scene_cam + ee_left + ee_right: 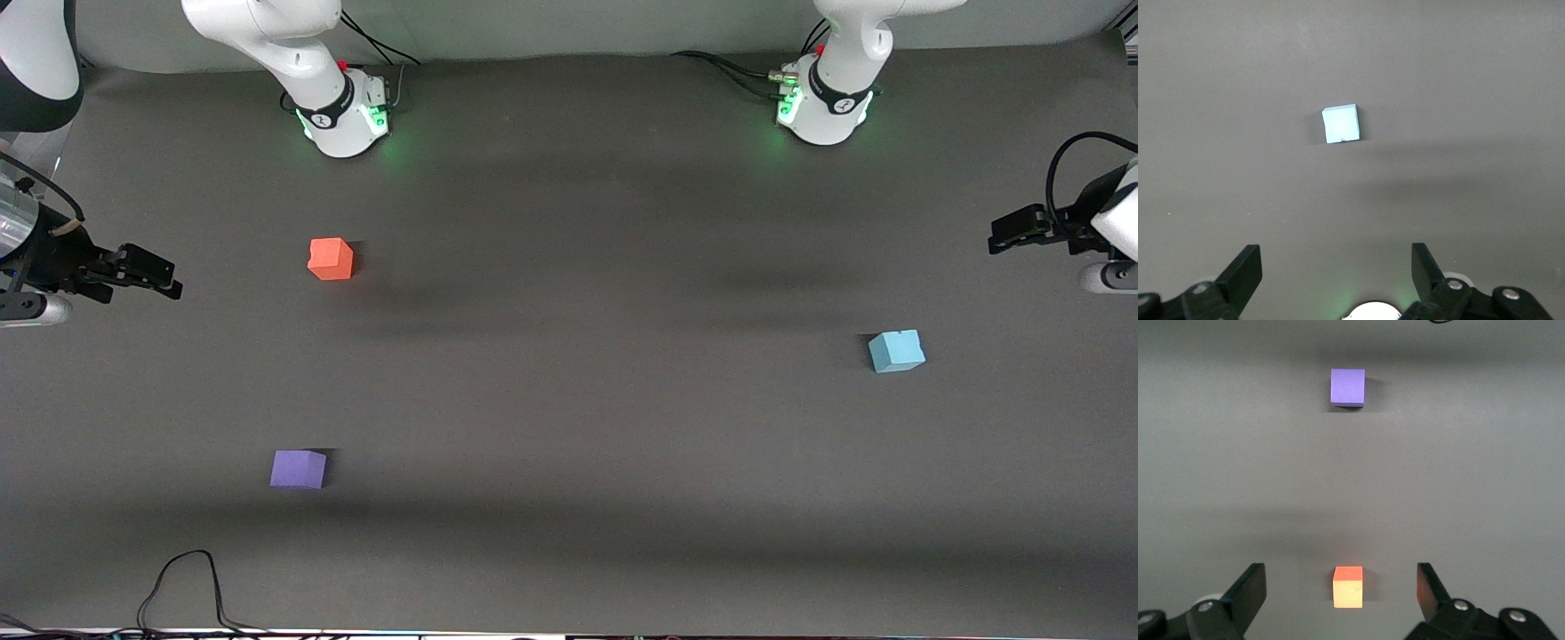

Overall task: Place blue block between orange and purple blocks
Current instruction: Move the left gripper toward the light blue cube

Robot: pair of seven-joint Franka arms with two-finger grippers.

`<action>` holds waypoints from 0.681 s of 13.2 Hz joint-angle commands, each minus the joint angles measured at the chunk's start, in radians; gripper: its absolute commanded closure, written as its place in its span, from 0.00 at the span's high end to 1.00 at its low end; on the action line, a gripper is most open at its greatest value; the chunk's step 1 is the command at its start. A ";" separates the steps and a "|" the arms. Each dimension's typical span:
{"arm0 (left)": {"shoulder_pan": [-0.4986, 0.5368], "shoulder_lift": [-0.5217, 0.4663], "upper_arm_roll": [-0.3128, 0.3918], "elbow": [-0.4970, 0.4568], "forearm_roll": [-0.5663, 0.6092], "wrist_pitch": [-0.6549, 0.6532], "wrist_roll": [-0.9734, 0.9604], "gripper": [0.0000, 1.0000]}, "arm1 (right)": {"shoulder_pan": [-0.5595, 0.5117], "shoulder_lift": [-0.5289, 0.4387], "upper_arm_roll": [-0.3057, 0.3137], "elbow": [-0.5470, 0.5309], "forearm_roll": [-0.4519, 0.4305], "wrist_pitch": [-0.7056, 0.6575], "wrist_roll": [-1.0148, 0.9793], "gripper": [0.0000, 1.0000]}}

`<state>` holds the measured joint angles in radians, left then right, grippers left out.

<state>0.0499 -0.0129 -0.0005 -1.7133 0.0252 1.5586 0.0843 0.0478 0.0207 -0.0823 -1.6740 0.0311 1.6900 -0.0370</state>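
Observation:
The blue block (896, 350) sits on the dark table toward the left arm's end; it also shows in the left wrist view (1341, 125). The orange block (331, 259) and the purple block (298, 469) sit toward the right arm's end, well apart, the purple one nearer the front camera. Both show in the right wrist view: the orange block (1348, 587) and the purple block (1347, 387). My left gripper (1009, 236) (1336, 267) is open and empty, held high at its end of the table. My right gripper (151, 276) (1339, 581) is open and empty, held high at its end.
The two arm bases (347, 116) (822, 111) stand at the table's farthest edge with green lights and cables. A black cable (187, 578) loops onto the table at its nearest edge, toward the right arm's end.

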 commanded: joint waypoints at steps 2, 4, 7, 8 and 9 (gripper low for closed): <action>0.018 -0.044 -0.004 -0.182 0.016 0.187 0.017 1.00 | 0.007 -0.008 -0.008 -0.009 0.018 0.014 -0.003 1.00; 0.018 -0.019 -0.004 -0.267 0.016 0.302 0.018 1.00 | 0.007 -0.008 -0.008 -0.009 0.018 0.014 -0.003 1.00; 0.018 0.036 -0.003 -0.402 0.018 0.521 0.018 1.00 | 0.007 -0.008 -0.010 -0.009 0.018 0.014 -0.003 1.00; 0.024 0.060 -0.003 -0.425 0.018 0.585 0.018 1.00 | 0.007 -0.008 -0.010 -0.009 0.018 0.014 -0.003 1.00; 0.034 0.088 -0.003 -0.437 0.018 0.631 0.018 1.00 | 0.007 -0.008 -0.011 -0.009 0.018 0.014 -0.003 1.00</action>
<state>0.0642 0.0501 -0.0001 -2.1104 0.0301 2.1075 0.0865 0.0478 0.0207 -0.0827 -1.6749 0.0312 1.6907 -0.0370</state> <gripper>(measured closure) 0.000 0.000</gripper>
